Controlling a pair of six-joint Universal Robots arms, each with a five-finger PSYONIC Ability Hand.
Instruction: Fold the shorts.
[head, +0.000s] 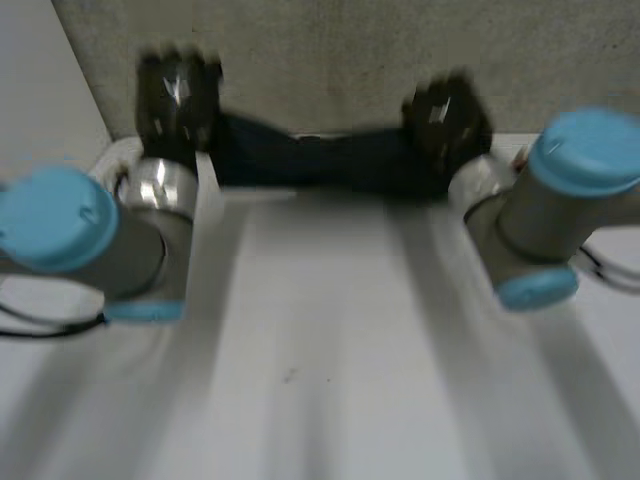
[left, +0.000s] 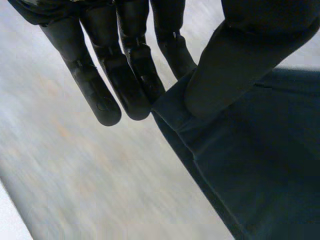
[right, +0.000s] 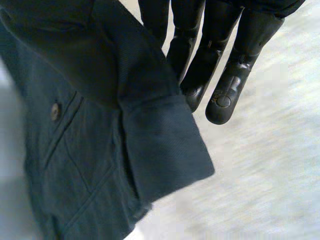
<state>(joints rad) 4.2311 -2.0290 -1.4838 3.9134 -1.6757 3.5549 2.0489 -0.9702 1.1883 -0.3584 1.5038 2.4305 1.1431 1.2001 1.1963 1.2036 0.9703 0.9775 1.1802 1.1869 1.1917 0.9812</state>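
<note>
The dark navy shorts (head: 310, 160) hang stretched between my two hands beyond the white table's far edge. My left hand (head: 178, 95) is on the shorts' left end; its wrist view shows the thumb (left: 240, 65) pinching a hemmed corner of the shorts (left: 260, 165) against nearly straight fingers (left: 125, 75). My right hand (head: 445, 115) has the right end. There a folded hem of the shorts (right: 100, 150), with a small button beside a pocket seam, is gripped against the straight fingers (right: 220, 60), and the thumb lies on top of the cloth.
The white table (head: 320, 330) spreads bare below the arms. Grey speckled floor (head: 350, 50) lies beyond its far edge. My left arm (head: 90, 240) and right arm (head: 560, 210) flank the table's middle.
</note>
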